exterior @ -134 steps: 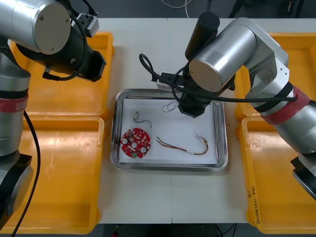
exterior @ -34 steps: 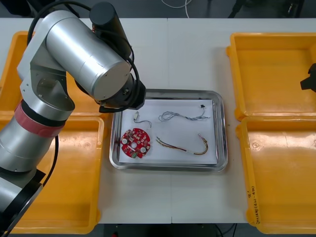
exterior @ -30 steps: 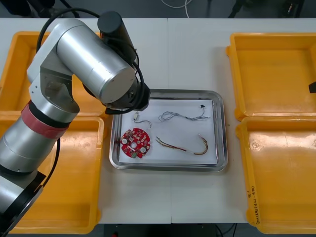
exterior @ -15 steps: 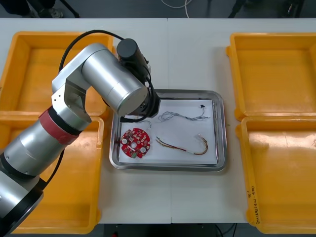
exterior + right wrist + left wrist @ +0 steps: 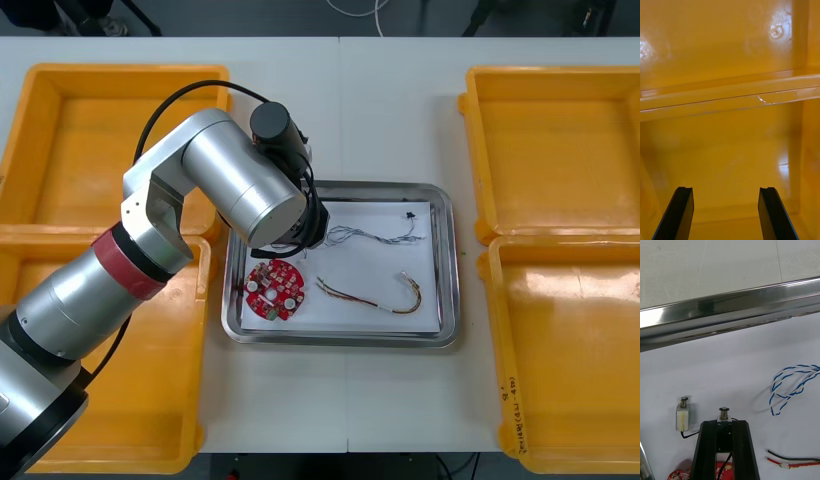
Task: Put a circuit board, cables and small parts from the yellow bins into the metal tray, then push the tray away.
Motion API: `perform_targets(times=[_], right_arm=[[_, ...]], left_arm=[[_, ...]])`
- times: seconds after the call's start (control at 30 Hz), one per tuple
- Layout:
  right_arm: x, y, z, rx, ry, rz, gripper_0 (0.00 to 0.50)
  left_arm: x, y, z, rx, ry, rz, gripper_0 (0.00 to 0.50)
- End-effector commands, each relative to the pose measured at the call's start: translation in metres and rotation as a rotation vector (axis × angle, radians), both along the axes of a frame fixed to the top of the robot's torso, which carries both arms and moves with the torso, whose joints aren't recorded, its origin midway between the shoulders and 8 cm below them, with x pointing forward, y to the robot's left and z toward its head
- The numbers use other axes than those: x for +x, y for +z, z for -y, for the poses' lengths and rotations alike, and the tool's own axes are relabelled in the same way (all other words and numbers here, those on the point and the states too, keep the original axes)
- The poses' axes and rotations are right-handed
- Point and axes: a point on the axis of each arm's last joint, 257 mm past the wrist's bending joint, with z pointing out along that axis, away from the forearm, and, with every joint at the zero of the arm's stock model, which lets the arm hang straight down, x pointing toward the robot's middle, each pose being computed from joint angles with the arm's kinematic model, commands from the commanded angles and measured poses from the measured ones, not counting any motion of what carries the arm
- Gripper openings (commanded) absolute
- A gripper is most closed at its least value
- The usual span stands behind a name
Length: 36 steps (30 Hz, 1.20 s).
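small metal part [image 5: 724, 415] clamped in the left gripper [image 5: 724, 427], low over the metal tray [image 5: 733, 311]; placing step, and next, i'd say, the jaws must part. right gripper [image 5: 725, 198] gapes above a yellow bin [image 5: 730, 45].

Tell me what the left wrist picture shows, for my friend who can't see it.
The left jaws are shut on a small metal part over the white floor of the tray. A second part lies beside it, a blue and white cable lies farther off, and the tray's shiny rim runs beyond them.
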Motion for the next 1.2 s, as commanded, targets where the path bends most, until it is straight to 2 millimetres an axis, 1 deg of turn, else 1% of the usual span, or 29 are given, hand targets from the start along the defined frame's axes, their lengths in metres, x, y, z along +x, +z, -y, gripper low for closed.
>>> perform_targets(times=[0.03, 0.1, 0.13, 0.17, 0.2, 0.23, 0.27, 0.3, 0.33, 0.53, 0.7, 0.8, 0.9, 1.07, 1.1, 1.17, 1.2], right_arm=[[-0.005, 0.008, 0.014, -0.022, -0.031, -0.005, 0.500], [-0.005, 0.007, 0.013, -0.022, -0.028, -0.006, 0.500], [-0.004, 0.006, 0.013, -0.026, -0.027, -0.007, 0.500], [-0.004, 0.005, 0.012, -0.028, -0.025, -0.006, 0.500], [-0.003, 0.004, 0.012, -0.030, -0.021, -0.007, 0.500], [-0.002, 0.005, 0.010, -0.029, -0.018, -0.001, 0.500], [-0.001, 0.005, 0.009, -0.028, -0.015, 0.000, 0.500], [-0.001, 0.005, 0.009, -0.028, -0.014, 0.003, 0.500], [0.000, 0.005, 0.007, -0.027, -0.007, 0.006, 0.500], [0.002, 0.004, 0.002, -0.031, 0.012, 0.011, 0.500], [0.002, 0.004, 0.001, -0.032, 0.017, 0.012, 0.500], [0.002, 0.004, 0.001, -0.032, 0.018, 0.012, 0.500], [0.002, 0.004, 0.001, -0.031, 0.017, 0.013, 0.500], [0.002, 0.003, 0.001, -0.033, 0.016, 0.010, 0.500], [0.002, 0.004, 0.002, -0.033, 0.015, 0.011, 0.500], [0.002, 0.004, 0.002, -0.033, 0.014, 0.012, 0.500], [0.002, 0.004, 0.002, -0.033, 0.014, 0.011, 0.500]], left_arm=[[-0.005, -0.002, 0.020, -0.030, -0.025, 0.005, 0.000], [-0.004, -0.001, 0.020, -0.031, -0.025, 0.008, 0.002], [-0.004, -0.001, 0.020, -0.033, -0.025, 0.007, 0.028], [-0.004, -0.001, 0.022, -0.035, -0.026, 0.008, 0.112], [-0.004, -0.001, 0.022, -0.036, -0.026, 0.009, 0.154], [-0.004, -0.001, 0.022, -0.038, -0.026, 0.009, 0.273], [-0.004, -0.001, 0.022, -0.038, -0.026, 0.009, 0.359], [-0.004, -0.001, 0.022, -0.039, -0.024, 0.009, 0.403], [-0.004, -0.001, 0.023, -0.042, -0.024, 0.011, 0.500], [-0.004, -0.001, 0.023, -0.047, -0.016, 0.010, 0.500], [-0.003, 0.000, 0.022, -0.049, -0.012, 0.012, 0.500], [0.000, 0.006, 0.016, -0.042, 0.003, 0.008, 0.500], [0.001, 0.016, 0.008, -0.033, 0.019, -0.007, 0.500], [-0.002, 0.044, -0.003, -0.056, 0.047, -0.025, 0.500], [-0.003, 0.046, -0.004, -0.056, 0.051, -0.027, 0.500], [-0.004, 0.060, -0.013, -0.060, 0.068, -0.030, 0.500], [-0.004, 0.064, -0.015, -0.061, 0.071, -0.030, 0.500]])
